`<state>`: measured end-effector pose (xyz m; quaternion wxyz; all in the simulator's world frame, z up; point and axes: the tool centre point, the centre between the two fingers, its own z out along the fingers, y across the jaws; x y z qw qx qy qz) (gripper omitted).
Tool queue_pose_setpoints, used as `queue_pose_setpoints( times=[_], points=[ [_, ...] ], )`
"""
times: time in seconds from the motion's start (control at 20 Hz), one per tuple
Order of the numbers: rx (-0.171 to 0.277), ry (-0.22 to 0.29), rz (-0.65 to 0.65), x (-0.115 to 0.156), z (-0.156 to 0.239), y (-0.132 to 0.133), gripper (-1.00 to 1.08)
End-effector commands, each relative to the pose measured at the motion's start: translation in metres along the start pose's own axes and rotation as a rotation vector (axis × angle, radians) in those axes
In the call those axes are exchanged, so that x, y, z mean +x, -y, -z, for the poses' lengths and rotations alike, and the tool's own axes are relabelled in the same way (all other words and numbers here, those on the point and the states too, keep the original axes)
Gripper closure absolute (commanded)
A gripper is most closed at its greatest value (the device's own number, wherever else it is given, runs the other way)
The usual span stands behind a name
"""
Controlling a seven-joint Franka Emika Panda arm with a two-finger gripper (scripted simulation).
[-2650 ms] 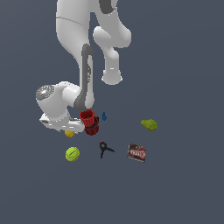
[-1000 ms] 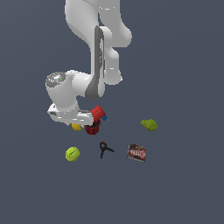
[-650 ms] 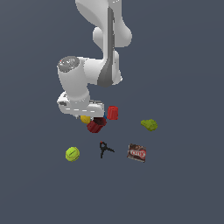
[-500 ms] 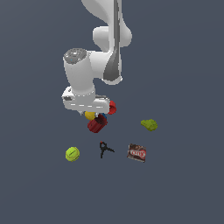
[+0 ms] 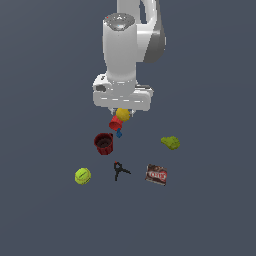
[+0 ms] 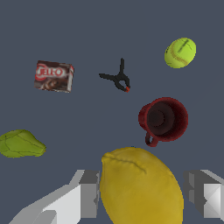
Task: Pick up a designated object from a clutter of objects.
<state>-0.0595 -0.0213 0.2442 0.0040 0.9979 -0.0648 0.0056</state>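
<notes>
The lemon (image 6: 142, 188), a plain golden-yellow, slightly pointed thing with a shallow crease, hangs pinched between the jaws of the gripper (image 5: 122, 115), well above the desk. Its curved skin gives the flat fingers (image 6: 89, 193) little to bite on; a jolt could roll it free, dropping it onto the red cup (image 5: 104, 143) and blue piece (image 5: 119, 134) beneath.

Glossy white rounded arm segments, grey joint cap, boxy white end effector (image 5: 123, 114) with pale grey fingers (image 6: 89, 194)
</notes>
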Motion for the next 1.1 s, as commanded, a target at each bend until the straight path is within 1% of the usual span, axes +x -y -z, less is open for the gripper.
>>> queue_pose_setpoints(
  times=[0.0, 0.3, 0.55, 0.8, 1.05],
  points=[
    [-0.001, 0.001, 0.000, -0.009, 0.022, 0.022, 1.08],
    [0.001, 0.006, 0.000, -0.025, 0.068, 0.069, 1.08],
    [0.004, 0.009, 0.001, -0.034, 0.098, 0.101, 1.08],
    [0.006, 0.011, 0.001, -0.039, 0.116, 0.120, 1.08],
    [0.007, 0.012, 0.001, -0.040, 0.123, 0.127, 1.08]
  ],
)
